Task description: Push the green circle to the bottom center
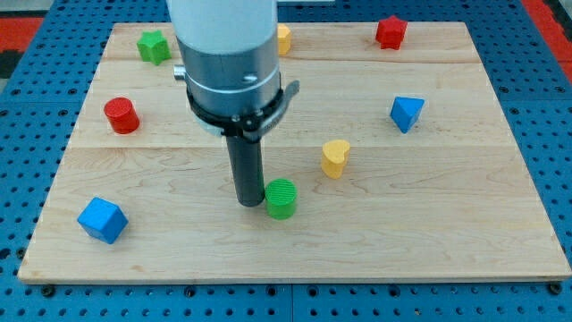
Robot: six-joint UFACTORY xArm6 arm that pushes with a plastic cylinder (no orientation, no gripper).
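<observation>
The green circle [281,198] is a short green cylinder standing on the wooden board [429,233], a little below the board's middle. My tip [249,202] is right against the green circle's left side, touching or nearly touching it. The dark rod rises from there to the grey and white arm housing [231,54] at the view's top.
A yellow heart [335,157] lies up and right of the green circle. A blue block [407,113] is at the right, a red star [390,32] top right, a yellow block [283,39] partly hidden behind the arm, a green star [153,46] top left, a red cylinder [121,115] left, a blue cube [101,219] bottom left.
</observation>
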